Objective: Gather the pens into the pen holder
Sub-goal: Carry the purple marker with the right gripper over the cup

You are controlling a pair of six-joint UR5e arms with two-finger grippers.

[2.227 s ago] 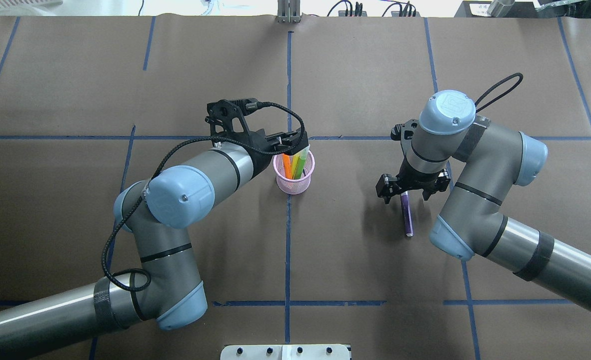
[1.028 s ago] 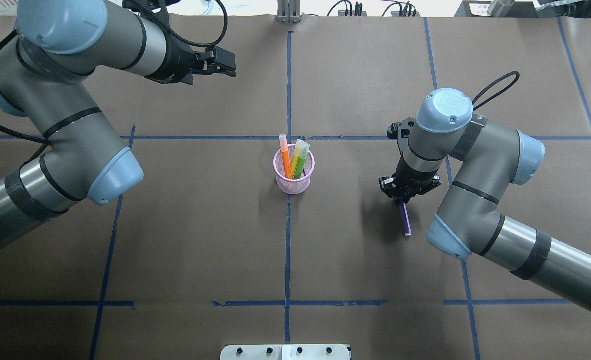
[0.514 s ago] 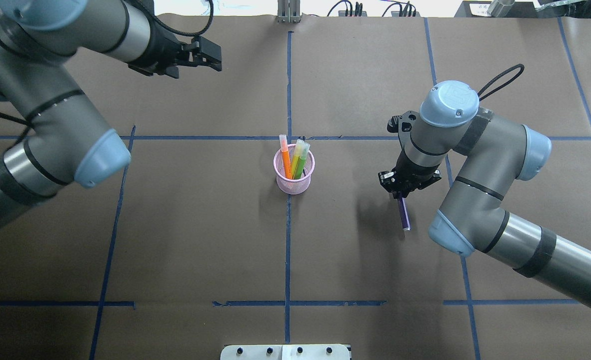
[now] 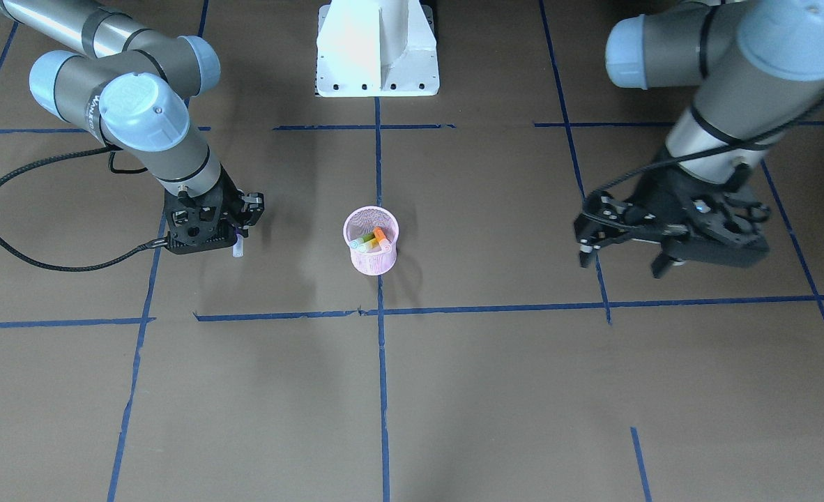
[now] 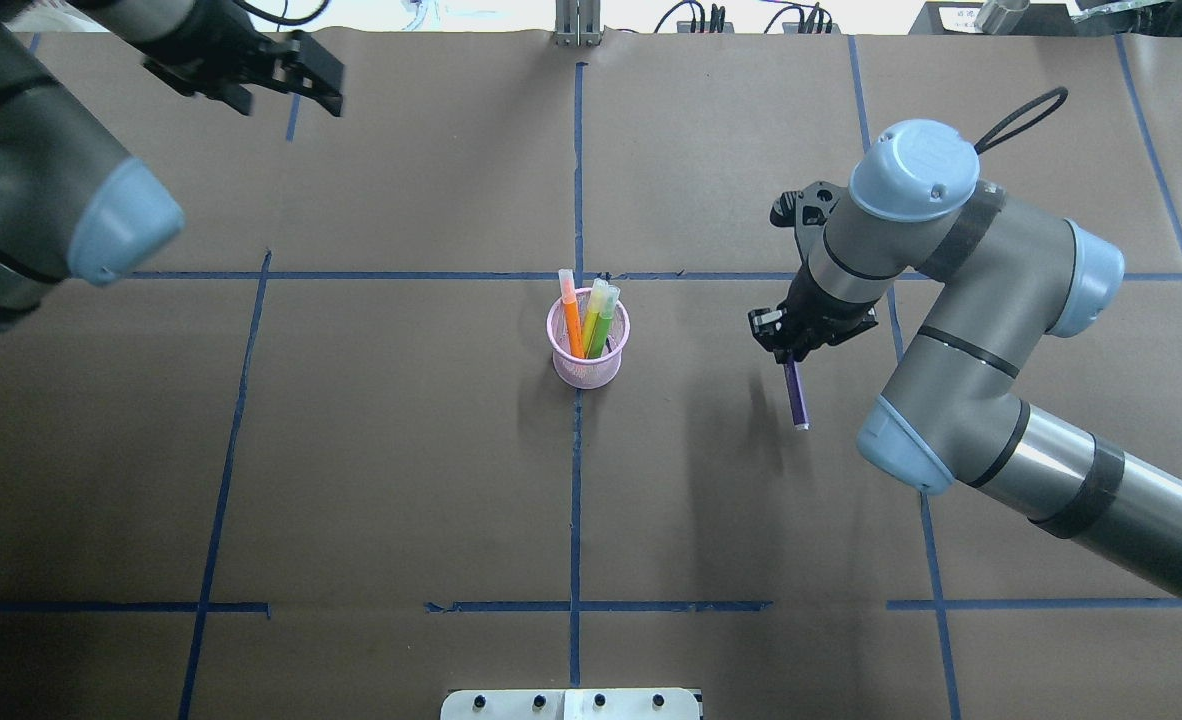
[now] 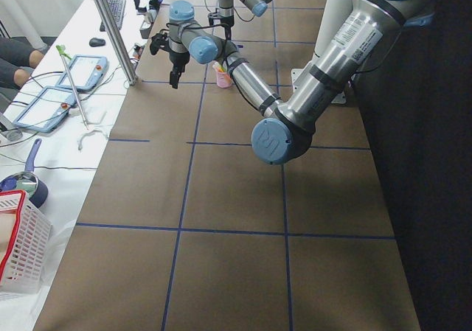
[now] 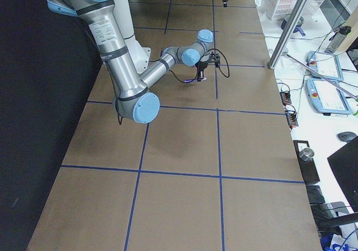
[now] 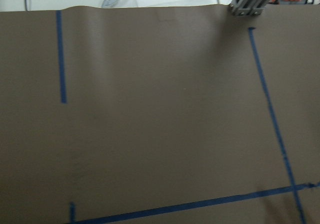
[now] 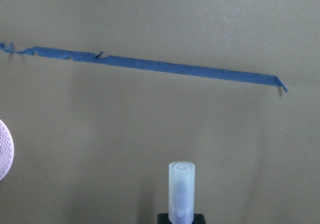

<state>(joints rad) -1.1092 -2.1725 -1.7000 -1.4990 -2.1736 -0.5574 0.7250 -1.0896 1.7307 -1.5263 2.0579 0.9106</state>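
Note:
The pink mesh pen holder (image 5: 589, 352) stands at the table's middle with the orange pen (image 5: 573, 320) and the green pen (image 5: 604, 322) upright in it. It also shows in the front view (image 4: 371, 252). My right gripper (image 5: 787, 350) is to the holder's right, shut on the purple pen (image 5: 797, 397), which hangs tilted above the table. The pen's pale cap (image 9: 181, 189) shows in the right wrist view, and the holder's rim (image 9: 4, 156) is at that view's left edge. My left gripper (image 5: 289, 92) is open and empty, high over the far left of the table.
Blue tape lines (image 5: 576, 480) cross the brown table cover. The white robot base (image 4: 377, 49) stands at the table's near edge. Cables and a metal post (image 5: 576, 25) line the far edge. The left wrist view shows mostly table and tape.
My left gripper moved away from the holder to the far left. My right gripper shut on the purple pen and lifted it off the table.

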